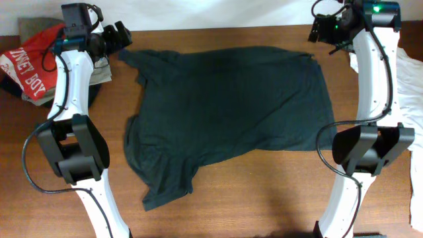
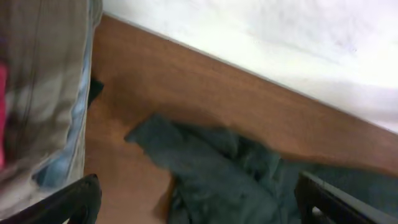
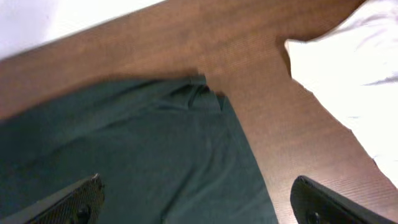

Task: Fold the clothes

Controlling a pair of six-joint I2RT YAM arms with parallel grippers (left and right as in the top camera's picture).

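Observation:
The black T-shirt (image 1: 228, 109) lies spread across the wooden table, plain side up, no lettering showing. One sleeve points to the far left corner, the other to the front left. My left gripper (image 1: 120, 36) is open and empty above the far left sleeve (image 2: 205, 168). My right gripper (image 1: 324, 30) is open and empty above the shirt's far right corner (image 3: 199, 90). Both hover clear of the cloth.
A pile of other clothes with a red printed garment (image 1: 30, 63) lies at the far left, also seen in the left wrist view (image 2: 37, 93). White cloth (image 1: 410, 86) lies at the right edge, also in the right wrist view (image 3: 348, 74).

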